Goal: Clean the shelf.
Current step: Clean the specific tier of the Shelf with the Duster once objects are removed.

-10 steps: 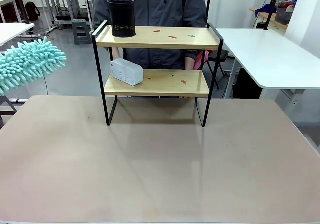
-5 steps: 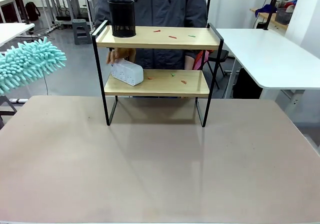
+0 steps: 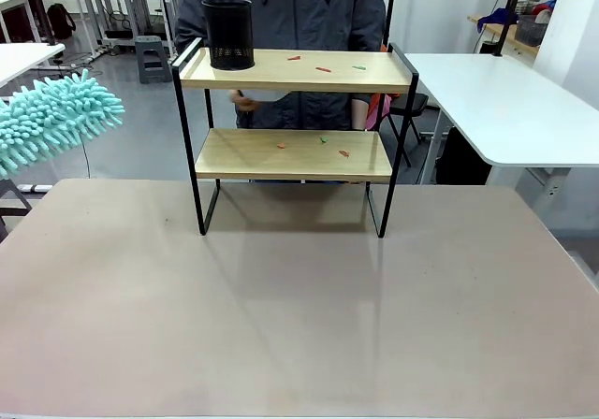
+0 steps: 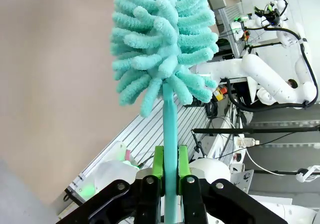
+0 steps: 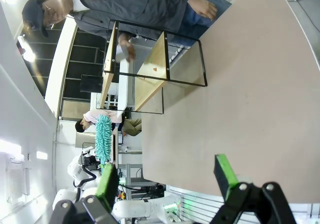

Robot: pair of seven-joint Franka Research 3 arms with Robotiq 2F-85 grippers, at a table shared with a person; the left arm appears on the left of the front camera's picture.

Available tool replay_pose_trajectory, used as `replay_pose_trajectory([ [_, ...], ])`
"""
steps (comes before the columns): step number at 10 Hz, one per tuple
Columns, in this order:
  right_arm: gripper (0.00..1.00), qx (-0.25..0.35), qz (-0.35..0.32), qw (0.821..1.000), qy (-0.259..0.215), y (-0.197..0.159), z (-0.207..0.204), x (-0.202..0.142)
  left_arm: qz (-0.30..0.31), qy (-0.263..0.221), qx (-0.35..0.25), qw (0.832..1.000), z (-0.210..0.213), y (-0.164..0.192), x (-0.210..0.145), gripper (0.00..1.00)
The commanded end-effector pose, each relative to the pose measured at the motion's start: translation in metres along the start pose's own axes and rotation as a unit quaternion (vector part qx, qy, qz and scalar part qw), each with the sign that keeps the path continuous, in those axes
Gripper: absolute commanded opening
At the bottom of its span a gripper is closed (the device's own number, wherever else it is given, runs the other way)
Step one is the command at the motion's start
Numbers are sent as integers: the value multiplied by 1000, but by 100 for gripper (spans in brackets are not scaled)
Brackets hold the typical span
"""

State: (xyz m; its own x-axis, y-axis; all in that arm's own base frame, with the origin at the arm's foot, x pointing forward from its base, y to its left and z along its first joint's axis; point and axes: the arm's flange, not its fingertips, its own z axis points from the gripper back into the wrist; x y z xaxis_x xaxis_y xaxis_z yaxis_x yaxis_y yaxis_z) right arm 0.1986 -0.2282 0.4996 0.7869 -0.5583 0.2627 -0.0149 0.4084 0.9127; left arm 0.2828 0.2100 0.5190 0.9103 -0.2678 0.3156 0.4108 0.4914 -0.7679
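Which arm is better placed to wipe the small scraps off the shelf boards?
Left. The left jaws are shut on the handle of the teal duster, whose head is up in the air left of the shelf. The right jaws stand open and empty, so that arm has no tool for the scraps.

In front of the shelf (image 3: 295, 152) the table (image 3: 299, 316) lies open and its lower board carries only small scraps (image 3: 324, 139), but a black mesh cup (image 3: 227, 34) blocks the top board's left end, a person's hand (image 3: 245, 101) sits behind the gap between boards, and a teal duster (image 3: 51, 120) hangs well to the shelf's left.
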Motion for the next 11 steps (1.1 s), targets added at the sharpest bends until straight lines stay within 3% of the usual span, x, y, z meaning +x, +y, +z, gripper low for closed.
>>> replay_pose_trajectory([
  [1, 100, 8, 13, 1000, -5, 2, -1, 2, 3, -7, -9, 1000, 2, -2, 1, 8],
  [3, 100, 8, 13, 1000, -5, 2, -1, 2, 22, -3, 29, 999, -11, -19, 0, 12],
  [4, 100, 8, 13, 1000, -5, 2, -1, 2, 9, 47, 75, 996, -33, -39, -6, 12],
  [6, 100, 8, 13, 1000, -5, 2, -1, 2, -33, 94, 128, 987, -87, -72, -9, 12],
  [8, 100, 8, 13, 1000, -5, 2, -1, 2, -43, 122, 151, 980, -165, -99, 13, 12],
  [10, 100, 8, 13, 1000, -5, 2, -1, 2, -44, 63, 134, 988, -221, -127, 30, 12],
  [11, 100, 8, 13, 1000, -5, 2, -1, 2, -18, 29, 113, 993, -227, -134, 40, 12],
])
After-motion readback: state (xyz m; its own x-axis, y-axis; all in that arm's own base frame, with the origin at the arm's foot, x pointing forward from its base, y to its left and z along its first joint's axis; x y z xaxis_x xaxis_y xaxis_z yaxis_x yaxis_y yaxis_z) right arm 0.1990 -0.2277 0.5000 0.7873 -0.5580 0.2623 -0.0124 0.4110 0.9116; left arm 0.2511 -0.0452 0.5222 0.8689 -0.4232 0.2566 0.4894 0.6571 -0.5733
